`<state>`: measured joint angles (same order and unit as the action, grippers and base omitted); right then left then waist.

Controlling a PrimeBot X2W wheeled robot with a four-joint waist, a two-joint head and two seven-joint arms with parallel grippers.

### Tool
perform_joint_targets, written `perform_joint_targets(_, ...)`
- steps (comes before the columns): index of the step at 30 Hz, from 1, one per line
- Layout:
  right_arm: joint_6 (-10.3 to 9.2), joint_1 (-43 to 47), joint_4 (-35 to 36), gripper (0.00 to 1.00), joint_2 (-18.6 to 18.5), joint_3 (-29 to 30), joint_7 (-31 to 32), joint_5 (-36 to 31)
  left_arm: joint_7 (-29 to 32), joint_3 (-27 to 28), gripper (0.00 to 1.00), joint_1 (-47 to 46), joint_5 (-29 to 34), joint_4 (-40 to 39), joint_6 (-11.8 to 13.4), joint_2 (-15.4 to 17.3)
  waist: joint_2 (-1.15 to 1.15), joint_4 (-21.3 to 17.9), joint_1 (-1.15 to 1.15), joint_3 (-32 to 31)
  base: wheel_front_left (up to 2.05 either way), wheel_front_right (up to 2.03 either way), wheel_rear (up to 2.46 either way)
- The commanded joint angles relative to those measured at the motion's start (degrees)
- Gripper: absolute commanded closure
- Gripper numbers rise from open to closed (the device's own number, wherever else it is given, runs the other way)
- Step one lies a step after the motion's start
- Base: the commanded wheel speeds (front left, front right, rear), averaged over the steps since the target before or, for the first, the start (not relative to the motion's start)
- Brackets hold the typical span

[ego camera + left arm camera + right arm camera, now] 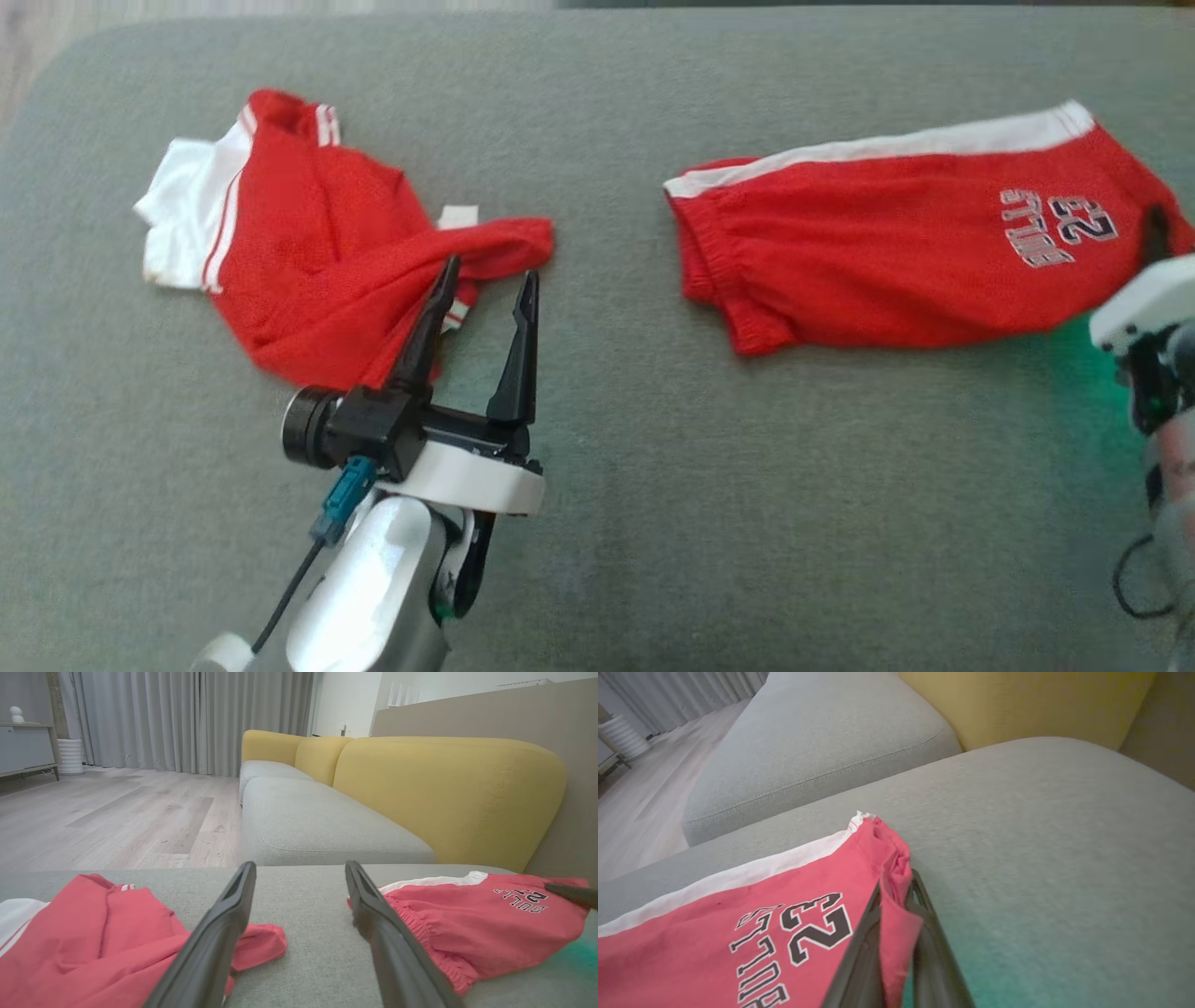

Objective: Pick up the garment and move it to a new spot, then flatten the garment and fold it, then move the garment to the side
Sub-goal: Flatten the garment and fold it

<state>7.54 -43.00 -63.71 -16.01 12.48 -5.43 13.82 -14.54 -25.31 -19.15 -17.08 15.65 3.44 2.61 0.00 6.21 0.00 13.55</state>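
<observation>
Head view: one shirt (308, 243), one shorts (896, 261); left end effector (492, 273) spread, right end effector (897, 884) pinching shorts.

The shorts (896, 261) lie on the cushion (607, 523). Well left of the shorts lies the shirt (308, 252), and the left gripper (492, 271) is just beside it. The right gripper (896, 886) is at the right edge of the shorts. Behind the shorts stands the sofa (444, 793).
</observation>
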Motion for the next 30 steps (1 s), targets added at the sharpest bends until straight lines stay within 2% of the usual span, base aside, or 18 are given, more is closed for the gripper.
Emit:
perform_joint_targets(1,-0.05,0.65,2.14,1.00,-1.31,-0.03,-1.10,0.94,-0.46,2.31,0.00,-0.34,0.68,-1.53,-0.27,0.27,0.00,-2.04,0.00,-1.74,0.00,0.00,0.00)
perform_joint_targets(6,-0.05,3.71,2.85,1.00,-2.69,4.00,-2.83,2.49,-0.46,3.04,0.00,0.51,0.93,-1.57,-0.53,0.27,0.00,-3.85,0.00,-2.93,0.00,0.00,0.00)
perform_joint_targets(17,-0.05,5.15,5.07,1.00,-0.45,6.16,-5.08,3.44,-0.46,3.50,0.00,1.00,1.48,-1.77,-1.12,0.27,0.00,-4.55,0.00,-2.70,0.00,0.00,0.00)
perform_joint_targets(24,-0.05,4.97,9.05,1.00,2.19,3.36,-6.34,5.49,-0.46,3.86,0.00,1.51,1.68,-0.95,-1.22,0.27,0.00,-3.65,0.00,-4.16,0.00,0.00,0.00)
perform_joint_targets(30,-0.05,6.37,14.92,1.00,4.96,-2.68,-6.36,8.60,-0.46,4.37,0.00,2.22,1.72,-0.78,-1.19,0.27,0.00,-2.87,0.00,-5.81,0.00,0.00,0.00)
